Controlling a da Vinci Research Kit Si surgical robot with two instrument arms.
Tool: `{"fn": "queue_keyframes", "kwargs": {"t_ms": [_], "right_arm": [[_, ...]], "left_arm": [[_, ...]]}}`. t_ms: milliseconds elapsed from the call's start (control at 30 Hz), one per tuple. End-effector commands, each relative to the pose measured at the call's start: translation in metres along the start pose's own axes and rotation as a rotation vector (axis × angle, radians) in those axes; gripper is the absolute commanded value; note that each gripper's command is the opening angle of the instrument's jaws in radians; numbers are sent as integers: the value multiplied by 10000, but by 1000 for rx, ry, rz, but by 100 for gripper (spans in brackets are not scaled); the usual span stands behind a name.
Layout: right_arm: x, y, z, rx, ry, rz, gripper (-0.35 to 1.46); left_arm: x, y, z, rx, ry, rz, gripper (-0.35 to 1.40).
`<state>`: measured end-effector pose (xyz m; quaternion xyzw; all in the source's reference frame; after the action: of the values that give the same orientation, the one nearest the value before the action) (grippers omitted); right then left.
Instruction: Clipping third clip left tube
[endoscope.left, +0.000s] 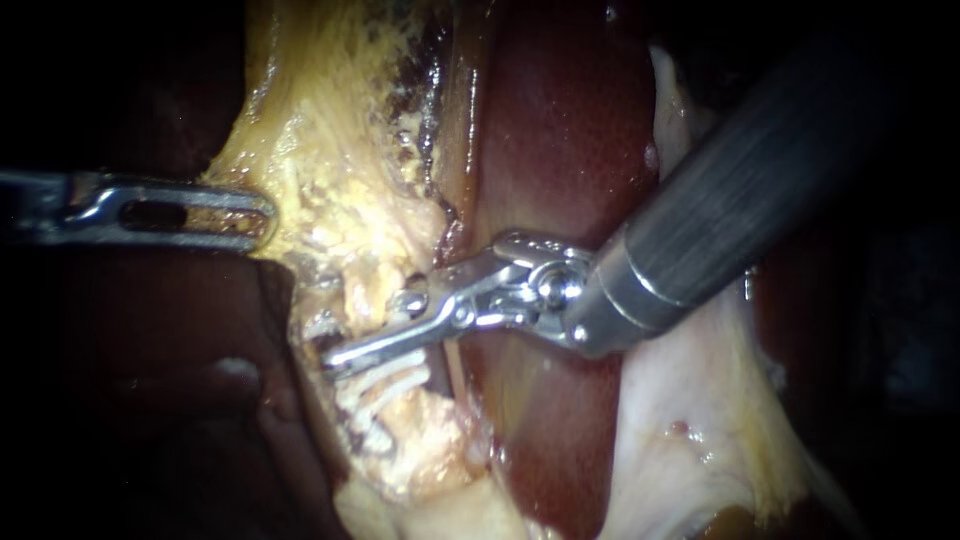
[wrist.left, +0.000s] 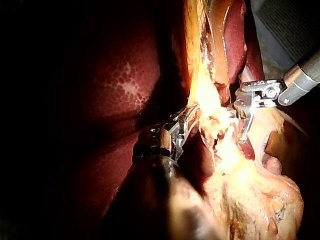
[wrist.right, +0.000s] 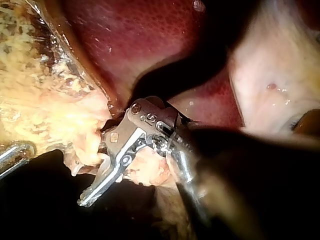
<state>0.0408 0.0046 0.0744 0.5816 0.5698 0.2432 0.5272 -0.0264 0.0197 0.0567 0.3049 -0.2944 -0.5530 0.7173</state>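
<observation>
1. Dark surround on every side of the lit field. Wet, glossy tissue throughout, with deep red liver (endoscope.left: 560, 150) at the back, smooth and finely mottled.
2. Far left: left instrument (endoscope.left: 262, 215), with flat silver jaws and a long slot down the middle. Jaws together, clamped on the edge of the yellow fatty tissue (endoscope.left: 330, 130). Same grip in the left wrist view (wrist.left: 192, 116), pinching a yellow strand just ahead of its dark shaft.
3. Next across: that fatty tissue, crumbly and fibrous, ochre fading to white. Charred dark along the edge beside the liver.
4. Left of centre: tube (endoscope.left: 365, 305), a pale, ragged, stringy strand running down out of the fat. Set between the jaws of the right instrument. Just beneath the lower jaw, thin whitish clips (endoscope.left: 385, 383) lying across it, close together; count not clear.
5. Centre: right instrument (endoscope.left: 368, 332), with slim polished steel jaws. Jaws apart by a narrow gap and straddling the tube. Long lower jaw laid against the strand, upper jaw short and partly buried in tissue. Cannot tell whether both are pressing it. Likewise spread in the right wrist view (wrist.right: 97, 172), with pale tissue lodged in the gap.
6. Right of centre: bright hinge with a round pivot, then a grey brushed shaft rising to the upper right.
7. Far right: pale cream membrane (endoscope.left: 690, 400), thin, smooth and stretched, marked with one small red spot.
</observation>
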Motion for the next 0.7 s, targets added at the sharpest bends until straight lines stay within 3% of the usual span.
{"fn": "queue_keyframes", "kwargs": {"t_ms": [33,133,200,233,300,533,700], "right_arm": [[0,0,0,2,-4,3,49],[0,1,0,0,-6,21,46],[0,1,-1,-5,-1,21,33],[0,1,-1,-11,7,22,18],[0,3,-4,-30,27,24,-31],[1,23,-25,-74,59,31,-35],[0,24,-27,-77,60,31,-35]], "left_arm": [[0,0,0,0,0,0,-35],[0,0,0,0,0,0,-35],[0,0,0,0,0,0,-35],[0,0,0,0,0,0,-35],[0,0,0,0,0,0,-35],[1,0,1,-1,-1,0,-35],[1,0,1,-1,-1,0,-35]]}}
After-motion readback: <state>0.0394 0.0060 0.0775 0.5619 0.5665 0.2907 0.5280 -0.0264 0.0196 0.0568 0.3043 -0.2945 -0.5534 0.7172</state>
